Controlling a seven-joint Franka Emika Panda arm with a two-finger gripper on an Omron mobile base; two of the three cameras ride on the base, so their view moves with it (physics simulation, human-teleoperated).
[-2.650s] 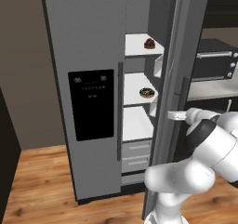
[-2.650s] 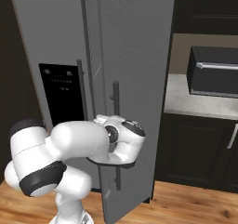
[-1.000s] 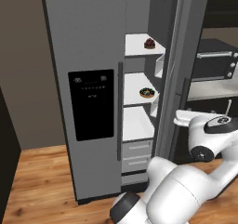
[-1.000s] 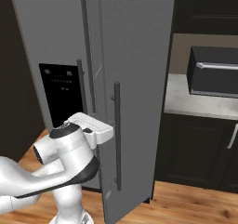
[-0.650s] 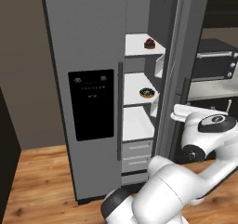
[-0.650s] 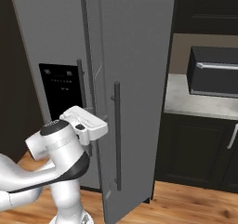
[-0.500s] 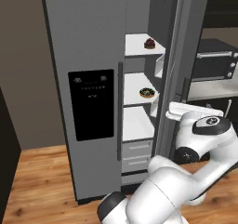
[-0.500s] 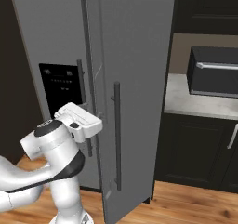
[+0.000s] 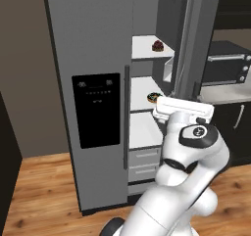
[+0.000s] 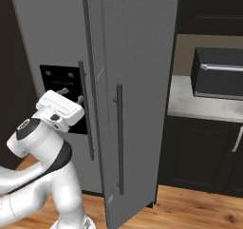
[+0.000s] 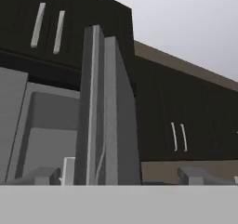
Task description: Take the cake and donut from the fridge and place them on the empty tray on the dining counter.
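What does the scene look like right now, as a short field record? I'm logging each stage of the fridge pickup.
fridge door: right door of the fridge swung open, left door shut
cake: the cake sits on the upper white shelf
donut: the donut lies on the shelf below, partly hidden by the robot's hand
gripper: the gripper is open, holding nothing, its fingertips either side of the open door's edge
countertop: black microwave on the pale counter right of the fridge

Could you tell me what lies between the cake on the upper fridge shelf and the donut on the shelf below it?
In the left base view, the white upper shelf carrying the cake separates it from the donut below; otherwise the gap is bare.
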